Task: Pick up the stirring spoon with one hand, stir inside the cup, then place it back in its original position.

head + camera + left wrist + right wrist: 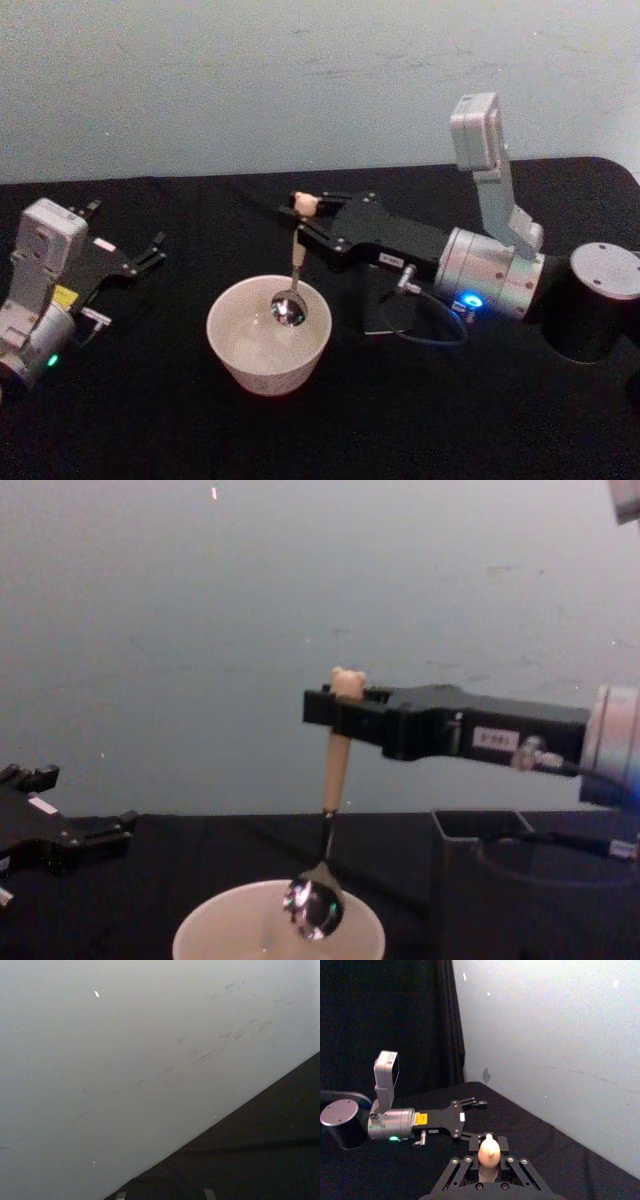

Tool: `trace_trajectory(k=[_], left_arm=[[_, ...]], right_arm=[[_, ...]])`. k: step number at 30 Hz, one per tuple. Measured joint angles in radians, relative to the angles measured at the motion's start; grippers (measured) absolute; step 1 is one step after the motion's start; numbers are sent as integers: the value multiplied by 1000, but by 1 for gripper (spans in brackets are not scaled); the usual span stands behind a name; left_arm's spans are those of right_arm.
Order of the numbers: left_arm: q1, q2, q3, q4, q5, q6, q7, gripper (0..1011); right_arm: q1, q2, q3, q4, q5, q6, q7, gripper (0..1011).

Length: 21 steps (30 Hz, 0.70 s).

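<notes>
My right gripper (303, 207) is shut on the top of the stirring spoon's cream handle (297, 250), just under the bear head (489, 1151). The spoon (334, 770) hangs nearly upright, and its shiny bowl (313, 908) dips into the mouth of the cream-white cup (262, 350). The cup (205, 940) stands on the black table ahead of me. The dark grey square holder (480, 880) stands just right of the cup, under the right arm (395, 318). My left gripper (125, 250) rests open at the table's left, away from the cup.
A black cylinder with a grey top (600, 300) stands at the far right behind the right arm's silver wrist. A cable (435, 325) loops under that wrist near the holder. A pale wall (300, 80) bounds the table's far edge.
</notes>
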Motion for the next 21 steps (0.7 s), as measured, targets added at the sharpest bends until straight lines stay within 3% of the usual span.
trace_trajectory(k=[21], left_arm=[[0,0,0,0,0,0,0,1001]], right_arm=[[48,-78,-79,97,-93,-23,33,213]])
